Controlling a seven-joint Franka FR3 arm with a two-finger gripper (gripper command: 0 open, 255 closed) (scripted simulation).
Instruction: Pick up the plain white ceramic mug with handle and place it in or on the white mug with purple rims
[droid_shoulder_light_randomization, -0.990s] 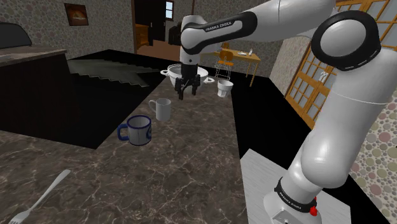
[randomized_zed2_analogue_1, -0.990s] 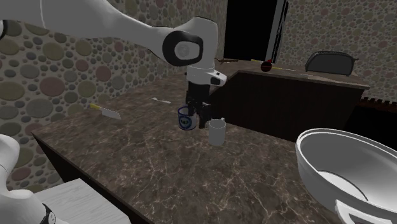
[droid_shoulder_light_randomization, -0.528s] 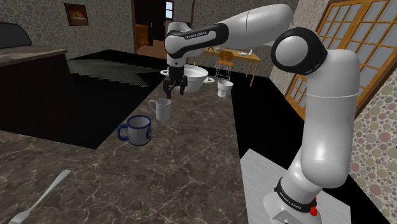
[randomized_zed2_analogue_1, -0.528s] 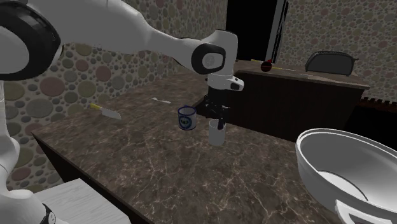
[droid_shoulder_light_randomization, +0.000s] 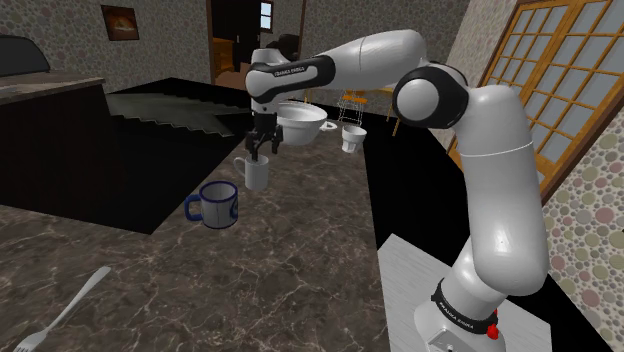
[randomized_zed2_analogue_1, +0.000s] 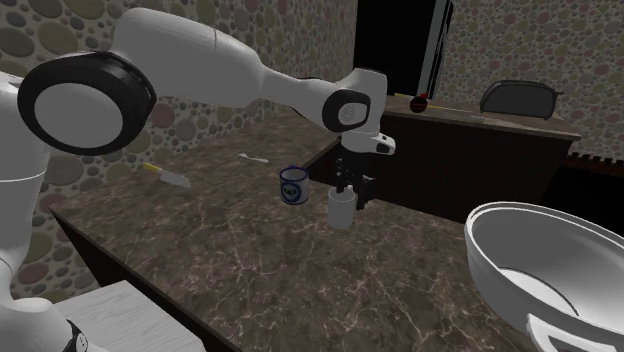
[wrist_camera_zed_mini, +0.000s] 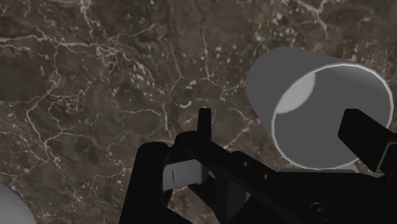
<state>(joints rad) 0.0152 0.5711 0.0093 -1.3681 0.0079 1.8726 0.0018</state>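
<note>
Clearance is looking tight, folks. I'm hovering my black two-finger gripper (droid_shoulder_light_randomization: 262, 151) right over the plain white cylindrical mug with a side handle (droid_shoulder_light_randomization: 253, 173), which is standing upright on the dark marble-patterned countertop (droid_shoulder_light_randomization: 300, 260). My jaws are standing wide apart and gripping nothing. In the wrist view the mug is sitting between them but way off-centre, with one finger (wrist_camera_zed_mini: 364, 136) overlapping its rim and the other well clear of its wall.

That's what's bugging me. If I'm dropping straight down like this, I'm guessing that finger is landing on the rim instead of sliding past it, and that's tipping or skidding the mug. Even if it's clearing, closing lopsided is shoving the mug sideways before both pads are touching. The wall is looking smooth and a bit tapered too, so I'm expecting slip if I'm pinching too high.

Other headache: the white mug with bluish-purple rims and handle (droid_shoulder_light_randomization: 213, 204) is sitting near, toward the shoulder view's lower left. A knocked mug could be bumping into it and shifting my target. Its mouth isn't looking much wider than the plain mug, so I'm betting on perching, not nesting.
</note>
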